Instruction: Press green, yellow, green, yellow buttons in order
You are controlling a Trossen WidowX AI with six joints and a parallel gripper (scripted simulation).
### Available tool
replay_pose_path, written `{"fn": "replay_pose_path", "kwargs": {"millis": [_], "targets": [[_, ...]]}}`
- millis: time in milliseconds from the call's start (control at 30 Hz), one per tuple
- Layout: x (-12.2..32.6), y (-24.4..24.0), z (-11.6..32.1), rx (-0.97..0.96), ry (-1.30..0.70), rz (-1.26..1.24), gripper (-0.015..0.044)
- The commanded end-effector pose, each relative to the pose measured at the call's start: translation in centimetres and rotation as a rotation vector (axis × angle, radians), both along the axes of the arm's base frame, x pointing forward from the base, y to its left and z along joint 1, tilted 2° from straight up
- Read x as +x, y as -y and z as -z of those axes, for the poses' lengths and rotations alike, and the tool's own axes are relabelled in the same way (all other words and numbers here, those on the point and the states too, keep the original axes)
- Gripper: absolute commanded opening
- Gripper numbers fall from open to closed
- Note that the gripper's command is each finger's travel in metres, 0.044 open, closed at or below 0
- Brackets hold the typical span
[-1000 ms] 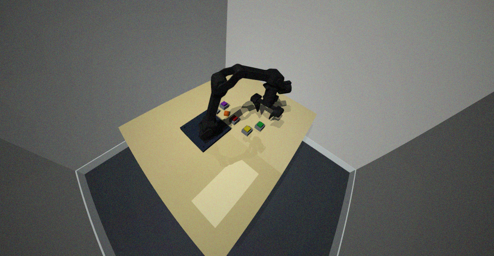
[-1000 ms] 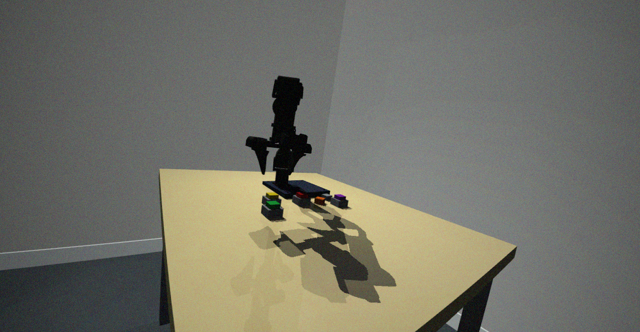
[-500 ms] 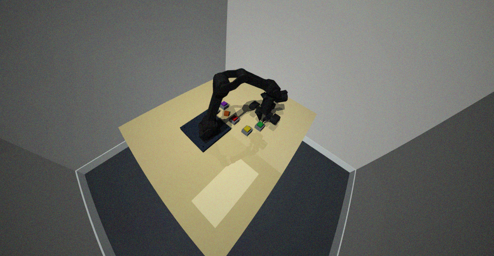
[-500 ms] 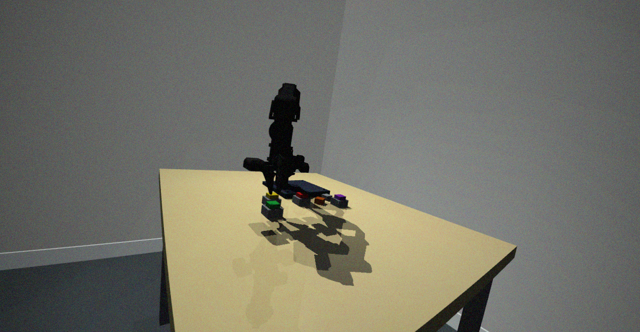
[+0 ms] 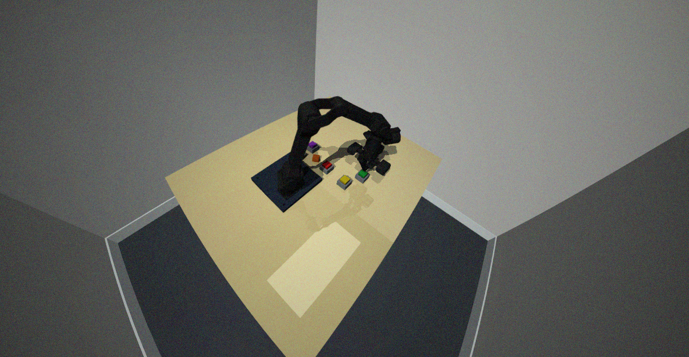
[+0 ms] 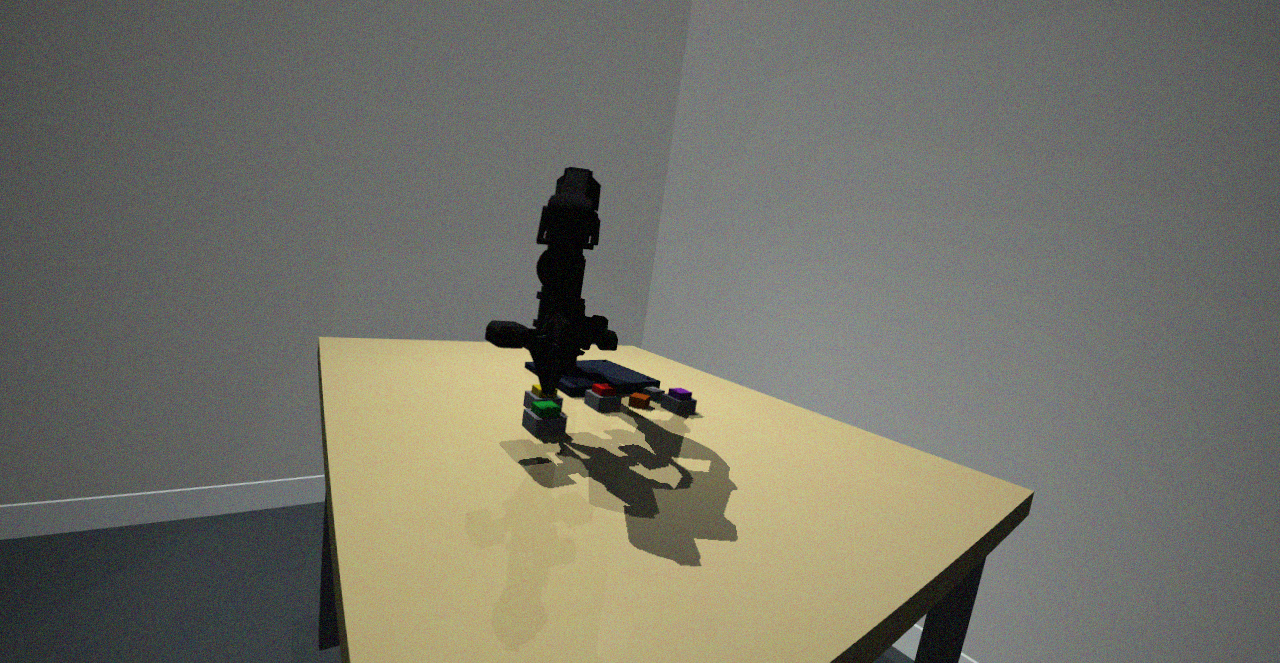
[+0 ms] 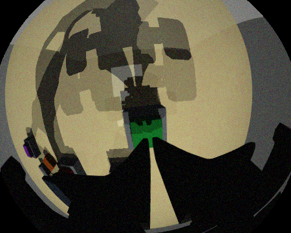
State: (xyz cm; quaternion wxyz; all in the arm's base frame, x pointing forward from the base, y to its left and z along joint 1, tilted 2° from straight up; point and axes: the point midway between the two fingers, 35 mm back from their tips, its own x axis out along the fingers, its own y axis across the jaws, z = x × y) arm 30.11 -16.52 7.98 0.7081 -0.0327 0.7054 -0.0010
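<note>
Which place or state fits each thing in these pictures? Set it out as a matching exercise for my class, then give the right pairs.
Things
1. green button
2. yellow button
3. purple button
4. hand

Places or states
A. farthest from the green button in the row
B. right under the hand's tips
C. shut, holding nothing
D. next to the green button, nothing above it

Pairs: 1-B, 2-D, 3-A, 4-C
</note>
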Motion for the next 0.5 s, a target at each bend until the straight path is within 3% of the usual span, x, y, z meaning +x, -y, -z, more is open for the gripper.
{"fn": "replay_pose_path", "kwargs": {"millis": [0, 467], "targets": [[0.0, 0.0, 0.7, 0.004, -0.001, 0.002, 0.002], [-0.1, 0.0, 2.4, 0.004, -0.001, 0.002, 0.002]]}}
